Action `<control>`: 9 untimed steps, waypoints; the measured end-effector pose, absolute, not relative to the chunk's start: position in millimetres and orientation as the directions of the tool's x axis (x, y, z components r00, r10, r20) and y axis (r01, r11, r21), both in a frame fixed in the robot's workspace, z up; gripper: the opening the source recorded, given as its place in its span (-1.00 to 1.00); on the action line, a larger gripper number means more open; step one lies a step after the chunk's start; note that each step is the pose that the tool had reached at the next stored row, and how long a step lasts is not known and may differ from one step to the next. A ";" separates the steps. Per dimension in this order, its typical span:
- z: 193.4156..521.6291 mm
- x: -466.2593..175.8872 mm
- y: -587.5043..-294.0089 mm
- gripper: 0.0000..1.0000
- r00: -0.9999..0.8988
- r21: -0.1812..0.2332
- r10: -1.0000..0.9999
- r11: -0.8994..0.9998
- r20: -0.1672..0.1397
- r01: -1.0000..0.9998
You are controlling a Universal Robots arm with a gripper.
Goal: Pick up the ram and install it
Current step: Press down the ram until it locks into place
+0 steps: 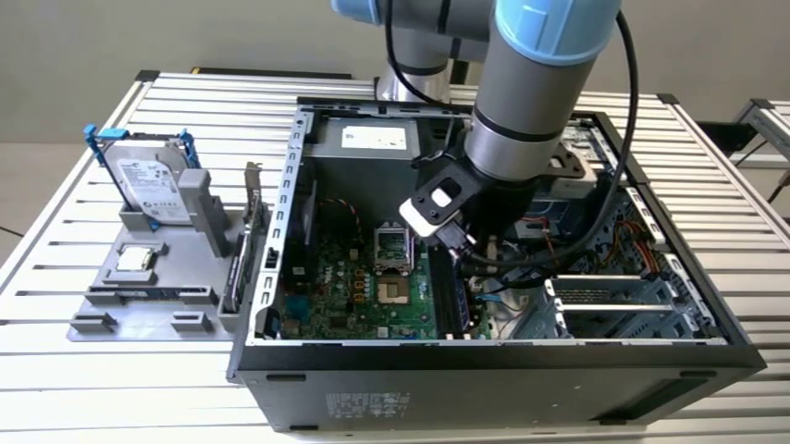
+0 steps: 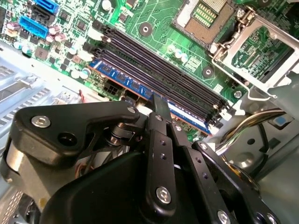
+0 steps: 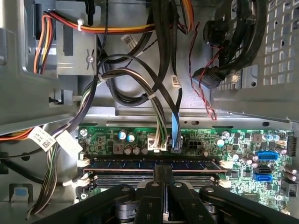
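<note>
The ram (image 2: 122, 78) is a bluish stick lying in the outermost of the motherboard's long slots, level with the black slots (image 2: 154, 63) beside it. In the first wrist view the ram (image 3: 121, 164) runs across just beyond the fingertips. My gripper (image 2: 159, 103) is shut, its two black fingers pressed together with their tips down on the stick's top edge near its middle. The fingers close along the stick's length, not across it. In the exterior view the arm reaches down into the open computer case (image 1: 287, 185), and the gripper (image 1: 469, 259) is low over the green motherboard (image 1: 351, 291).
Bundled cables (image 3: 156, 93) and a metal drive cage hang close beyond the slots. The open processor socket (image 2: 205, 14) lies beside them. Outside the case, a grey fixture (image 1: 148, 310) holds a silver hard drive with blue brackets (image 1: 154, 180) and a small square chip (image 1: 136, 259).
</note>
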State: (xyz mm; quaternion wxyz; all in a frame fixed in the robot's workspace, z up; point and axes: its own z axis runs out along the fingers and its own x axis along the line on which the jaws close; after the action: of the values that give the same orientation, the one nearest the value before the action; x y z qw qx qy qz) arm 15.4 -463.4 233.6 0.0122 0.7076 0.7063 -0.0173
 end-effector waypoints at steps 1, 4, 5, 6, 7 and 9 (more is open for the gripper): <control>232.6 15.4 -463.4 -1.00 0.001 -0.007 0.999 -0.001 -0.042 1.000; 229.5 15.4 -463.3 -1.00 -0.001 -0.007 0.999 0.001 -0.042 1.000; 228.5 15.4 -463.3 -1.00 -0.002 -0.007 0.999 0.001 -0.042 1.000; 227.7 15.3 -463.3 -1.00 -0.002 -0.007 0.999 0.002 -0.042 1.000; 226.9 15.3 -463.3 -1.00 -0.003 -0.007 0.999 0.002 -0.042 1.000; 225.1 15.3 -463.3 -1.00 -0.004 -0.007 0.999 0.004 -0.042 1.000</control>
State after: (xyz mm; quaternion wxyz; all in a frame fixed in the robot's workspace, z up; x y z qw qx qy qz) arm 15.3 -463.3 225.1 0.0122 0.7056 0.7083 -0.0173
